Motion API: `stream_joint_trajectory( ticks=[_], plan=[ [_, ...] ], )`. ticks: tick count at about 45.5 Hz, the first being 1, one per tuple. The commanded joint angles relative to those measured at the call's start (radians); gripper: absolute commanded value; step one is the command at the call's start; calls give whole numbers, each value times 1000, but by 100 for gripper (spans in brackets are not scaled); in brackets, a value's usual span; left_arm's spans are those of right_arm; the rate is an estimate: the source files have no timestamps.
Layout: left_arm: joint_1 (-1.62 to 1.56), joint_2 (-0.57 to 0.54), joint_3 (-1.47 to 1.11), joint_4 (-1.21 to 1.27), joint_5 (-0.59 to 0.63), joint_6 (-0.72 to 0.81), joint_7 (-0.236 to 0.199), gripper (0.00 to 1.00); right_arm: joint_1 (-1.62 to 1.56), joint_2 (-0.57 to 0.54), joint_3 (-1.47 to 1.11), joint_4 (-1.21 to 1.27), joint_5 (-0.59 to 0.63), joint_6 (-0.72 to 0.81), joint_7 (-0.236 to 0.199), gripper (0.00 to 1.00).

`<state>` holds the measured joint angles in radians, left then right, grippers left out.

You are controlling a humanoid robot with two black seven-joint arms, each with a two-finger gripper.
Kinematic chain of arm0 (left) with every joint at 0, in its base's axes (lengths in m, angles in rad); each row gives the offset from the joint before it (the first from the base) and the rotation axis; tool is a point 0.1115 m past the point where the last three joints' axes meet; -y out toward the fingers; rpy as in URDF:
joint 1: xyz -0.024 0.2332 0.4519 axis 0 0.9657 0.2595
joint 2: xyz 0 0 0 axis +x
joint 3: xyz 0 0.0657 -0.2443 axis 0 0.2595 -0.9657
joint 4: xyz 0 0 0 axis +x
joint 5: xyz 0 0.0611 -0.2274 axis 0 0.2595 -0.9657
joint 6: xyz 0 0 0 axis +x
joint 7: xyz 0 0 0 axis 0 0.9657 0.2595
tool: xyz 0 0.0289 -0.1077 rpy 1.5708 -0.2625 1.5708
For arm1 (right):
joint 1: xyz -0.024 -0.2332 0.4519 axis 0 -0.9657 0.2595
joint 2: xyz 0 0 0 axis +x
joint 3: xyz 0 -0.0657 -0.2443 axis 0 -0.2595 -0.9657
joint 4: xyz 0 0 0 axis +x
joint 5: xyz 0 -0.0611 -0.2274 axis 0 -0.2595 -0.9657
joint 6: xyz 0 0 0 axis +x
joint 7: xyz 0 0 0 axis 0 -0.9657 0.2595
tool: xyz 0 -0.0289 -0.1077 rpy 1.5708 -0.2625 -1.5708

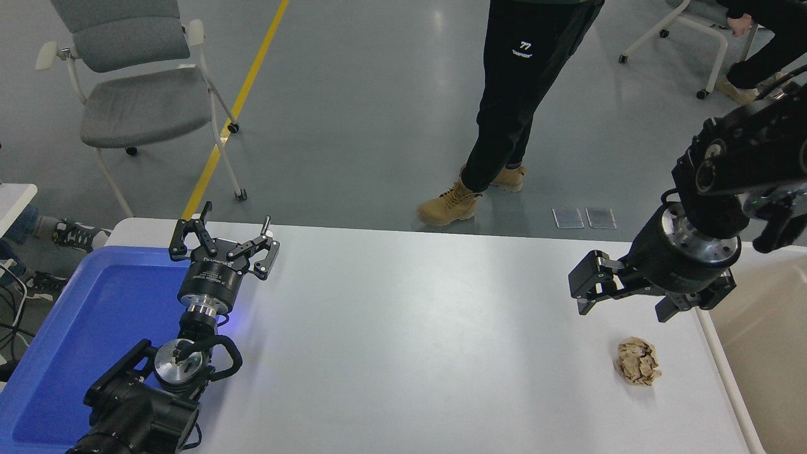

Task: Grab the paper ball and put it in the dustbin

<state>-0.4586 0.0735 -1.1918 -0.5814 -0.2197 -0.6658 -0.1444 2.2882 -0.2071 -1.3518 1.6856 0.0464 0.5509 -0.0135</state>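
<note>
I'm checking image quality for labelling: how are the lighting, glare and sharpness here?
Head view: even overhead light, with soft glare streaks on the white table; the paper ball is sharp and casts only a faint shadow; a blue glow shows beside the left arm's wrist; no motion blur is evident.

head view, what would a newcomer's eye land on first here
The right gripper stands out first, hanging open above the white table near its right end, with the paper ball lying on the table just below it. Next comes the bright blue tray at the left edge, where the left gripper sits parked and open. The beige dustbin fills the right edge.
</note>
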Motion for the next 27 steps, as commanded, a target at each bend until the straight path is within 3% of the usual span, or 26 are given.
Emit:
stream_joint_trajectory(
  ticks=[1,27],
  plan=[
    [0,0,0,0,0,0,0,99,-45,-41,-1,-17,-71,-49,0,100],
    [0,0,0,0,0,0,0,99,-562,-227,167,-401,-428,-143,0,100]
  ],
)
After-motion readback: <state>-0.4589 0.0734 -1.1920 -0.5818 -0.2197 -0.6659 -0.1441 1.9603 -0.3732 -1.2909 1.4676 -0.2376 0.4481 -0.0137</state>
